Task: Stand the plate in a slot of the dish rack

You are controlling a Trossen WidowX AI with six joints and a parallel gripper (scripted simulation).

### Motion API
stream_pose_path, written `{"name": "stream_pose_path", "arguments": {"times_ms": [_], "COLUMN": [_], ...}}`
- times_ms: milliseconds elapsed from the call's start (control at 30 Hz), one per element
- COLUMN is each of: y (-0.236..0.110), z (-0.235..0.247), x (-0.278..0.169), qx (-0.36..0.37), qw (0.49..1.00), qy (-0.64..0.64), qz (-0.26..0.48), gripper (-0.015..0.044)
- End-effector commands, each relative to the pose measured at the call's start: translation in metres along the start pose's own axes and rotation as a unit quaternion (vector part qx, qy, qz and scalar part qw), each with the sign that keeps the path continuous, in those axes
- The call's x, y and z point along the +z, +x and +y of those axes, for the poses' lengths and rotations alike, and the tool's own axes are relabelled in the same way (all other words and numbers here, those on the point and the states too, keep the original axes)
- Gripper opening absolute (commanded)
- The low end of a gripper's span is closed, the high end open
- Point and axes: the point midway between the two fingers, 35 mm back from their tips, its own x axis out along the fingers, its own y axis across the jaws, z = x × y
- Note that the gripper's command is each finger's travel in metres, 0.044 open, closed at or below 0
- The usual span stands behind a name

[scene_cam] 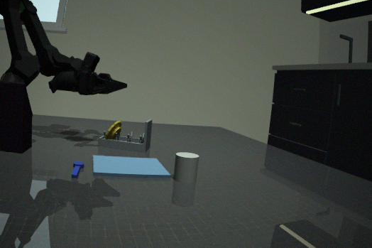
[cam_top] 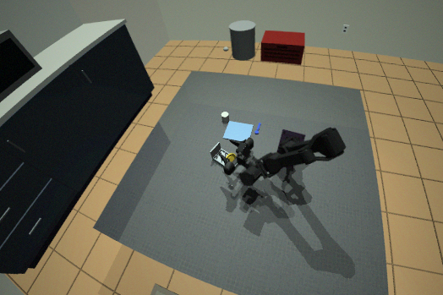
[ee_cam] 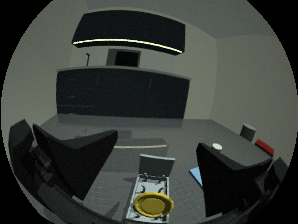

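Note:
The yellow plate (cam_top: 232,157) (scene_cam: 113,129) (ee_cam: 153,204) stands on edge, leaning a little, between the rails at one end of the grey dish rack (cam_top: 216,150) (scene_cam: 125,143) (ee_cam: 156,164), the end away from its tall end wall. My gripper (cam_top: 237,156) (scene_cam: 120,85) (ee_cam: 158,141) is open and empty. It hangs well above the rack and plate, touching neither. In the wrist view the plate and rack lie below, between the two spread fingers.
A light blue mat (cam_top: 237,131) (scene_cam: 129,165), a white cylinder (cam_top: 225,117) (scene_cam: 187,167) and a small blue tool (cam_top: 258,128) (scene_cam: 77,168) lie beside the rack. The arm's dark base (cam_top: 292,136) (scene_cam: 14,117) stands nearby. Dark cabinets (cam_top: 63,101) (scene_cam: 319,117), a grey bin (cam_top: 242,40) and a red toolbox (cam_top: 282,46) stand further off.

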Motion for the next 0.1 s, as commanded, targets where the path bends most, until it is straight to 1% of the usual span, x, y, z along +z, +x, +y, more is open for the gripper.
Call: {"name": "stream_pose_path", "arguments": {"times_ms": [0, 67], "y": [0.0037, 0.0088], "z": [0.0, -0.0024], "x": [0.0038, 0.0031], "qx": [-0.006, -0.019], "qw": [1.0, 0.998], "qy": [-0.024, -0.055], "qz": [0.006, 0.015], "gripper": [0.04, 0.04]}}
